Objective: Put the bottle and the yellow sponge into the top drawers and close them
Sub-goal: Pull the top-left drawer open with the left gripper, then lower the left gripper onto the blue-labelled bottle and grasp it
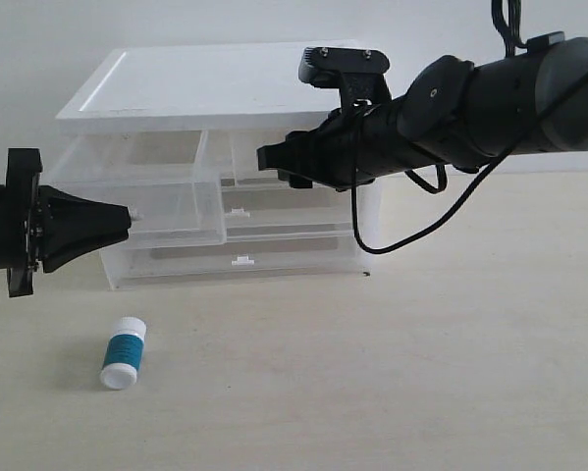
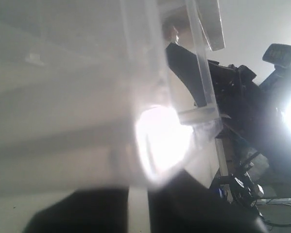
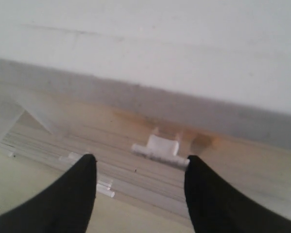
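Left hand (image 1: 125, 222) first: we saw it pinched shut, with the little white left tab (image 1: 134, 211) of the top-left drawer (image 1: 176, 206) right at its tips, so it looked like it had hold of that tab. That drawer sat pulled partway out of the clear drawer unit (image 1: 205, 83), sticking out past the front. The left wrist view was mostly glare and blurry translucent plastic pressed up close, so no help there. Over on the other side, the right hand (image 1: 263, 157) was up at the front of the top-right drawer (image 1: 246, 157), which looked pushed in. From its wrist camera we could see both black fingers (image 3: 72, 194) spread wide, with the right tab (image 3: 160, 147) between and just past them, and nothing held. As for the yellow sponge, all we got was an orange-ish smudge (image 3: 130, 117) behind that drawer's translucent front, close to the tab and too blurry to call. The bottle (image 1: 124, 353) was easy though: it lay on its side on the tabletop (image 1: 392, 373), out in front of the unit and below the left hand, well apart from both hands. The two full-width drawers (image 1: 284, 253) underneath sat flush.
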`<state>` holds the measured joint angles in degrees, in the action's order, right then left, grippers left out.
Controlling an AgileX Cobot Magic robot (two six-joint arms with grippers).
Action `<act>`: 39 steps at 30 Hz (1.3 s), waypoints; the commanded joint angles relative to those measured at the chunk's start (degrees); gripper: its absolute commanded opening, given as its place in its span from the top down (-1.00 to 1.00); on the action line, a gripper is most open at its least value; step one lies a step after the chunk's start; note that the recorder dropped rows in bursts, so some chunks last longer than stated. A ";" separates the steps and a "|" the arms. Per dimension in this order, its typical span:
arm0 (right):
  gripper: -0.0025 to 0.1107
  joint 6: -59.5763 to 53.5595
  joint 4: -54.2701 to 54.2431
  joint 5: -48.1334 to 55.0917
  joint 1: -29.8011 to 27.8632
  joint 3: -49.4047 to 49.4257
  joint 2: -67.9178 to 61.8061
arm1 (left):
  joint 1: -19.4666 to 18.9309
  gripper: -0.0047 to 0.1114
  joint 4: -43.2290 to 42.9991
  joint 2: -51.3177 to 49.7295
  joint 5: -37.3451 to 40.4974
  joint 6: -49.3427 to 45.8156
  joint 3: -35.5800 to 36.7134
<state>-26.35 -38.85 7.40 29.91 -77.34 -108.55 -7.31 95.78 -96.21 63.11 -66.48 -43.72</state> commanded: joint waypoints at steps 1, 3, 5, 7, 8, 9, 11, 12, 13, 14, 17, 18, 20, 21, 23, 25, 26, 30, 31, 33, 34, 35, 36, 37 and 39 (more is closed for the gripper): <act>0.05 -0.79 0.51 -6.90 -0.74 -0.71 -0.03 | 0.67 0.85 0.76 1.85 6.85 -2.10 0.09; 0.05 -0.79 0.51 -6.68 -0.74 -0.71 -0.03 | 0.67 0.85 0.62 1.85 6.85 -2.52 0.09; 0.05 -0.79 0.51 -6.26 -0.74 -0.71 -0.03 | 0.67 0.85 0.62 1.85 6.85 -3.46 0.09; 0.05 -0.79 0.51 -6.10 -0.74 -0.71 -0.03 | 0.67 0.73 -0.40 1.85 6.85 -4.75 0.09; 0.05 -0.79 0.51 -5.96 -0.74 -0.71 -0.03 | 0.67 0.65 -0.63 1.85 6.85 -4.87 0.09; 0.05 -0.79 0.51 -5.83 -0.74 -0.71 -0.03 | 0.67 0.52 -0.90 1.85 6.85 -4.87 0.09; 0.05 -0.79 0.51 -5.75 -0.74 -0.71 -0.03 | 0.67 0.21 -0.90 1.85 6.85 -4.75 0.09; 0.05 -0.79 0.51 -5.75 -0.74 -0.71 -0.03 | 0.54 0.07 -1.03 1.85 6.85 -4.75 0.09; 0.05 -0.79 0.51 -5.66 -0.74 -0.71 -0.03 | 0.54 -0.03 -1.14 1.85 6.85 -4.75 0.09; 0.05 -0.79 0.51 -5.61 -0.74 -0.71 -0.03 | 0.54 -0.08 -1.86 1.85 6.85 -4.75 0.09; 0.05 -0.79 0.51 -5.33 -0.74 -0.71 -0.03 | 0.54 -0.07 -4.92 1.85 6.85 -5.16 0.09; 0.05 -0.79 0.51 -5.33 -0.74 -0.71 -0.03 | 0.54 -0.06 -5.50 1.85 6.85 -5.16 0.40; 0.05 -0.79 0.51 -5.23 -0.74 -0.71 -0.03 | 0.54 -0.05 -6.28 1.85 6.85 -5.81 0.77; 0.05 -0.79 0.51 -5.12 -0.74 -0.71 -0.03 | 0.54 -0.05 -6.54 1.85 6.85 -5.95 1.03; 0.05 -1.01 0.51 -4.73 -0.74 -0.71 -0.03 | 0.54 -0.05 -7.81 1.85 6.85 -6.05 1.17; 0.05 -1.17 0.51 -4.61 -0.74 -0.71 -0.03 | 0.54 -0.05 -8.23 1.85 3.94 -6.05 1.17; 0.05 -1.17 0.51 -4.61 -0.74 -0.71 -0.03 | 0.54 -0.05 -7.93 1.85 3.82 -6.05 1.17; 0.05 -1.16 0.51 -3.52 -0.74 -0.71 -0.03 | 0.54 -0.05 -3.69 1.85 1.08 -7.94 1.17; 0.05 -1.16 0.51 -3.25 -0.74 -0.71 -0.03 | 0.54 -0.05 -3.22 1.85 -0.37 -8.38 1.17; 0.05 -1.28 0.51 -2.98 -0.74 -0.71 -0.03 | 0.54 -0.05 -1.92 1.85 -1.42 -9.36 1.17; 0.05 -1.28 0.51 -2.91 -0.74 -0.71 -0.03 | 0.54 -0.05 -0.06 1.85 -1.68 -10.63 1.17; 0.05 -1.28 0.51 -2.76 -0.74 -0.71 -0.03 | 0.54 -0.05 1.72 1.85 -1.68 -11.72 1.17; 0.05 -1.28 0.51 -2.71 -0.74 -0.71 -0.03 | 0.54 -0.05 1.88 1.85 -1.68 -12.03 0.89; 0.05 -1.18 0.51 -2.61 -0.74 -0.71 -0.03 | 0.54 -0.05 1.88 1.85 -1.68 -12.03 0.57; 0.05 -1.06 0.51 -2.50 -0.74 -0.71 -0.03 | 0.54 -0.05 0.86 1.85 -1.68 -12.03 0.02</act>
<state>-26.83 -38.85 7.99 29.91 -77.11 -108.55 -7.22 95.79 -94.94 61.76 -77.45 -42.97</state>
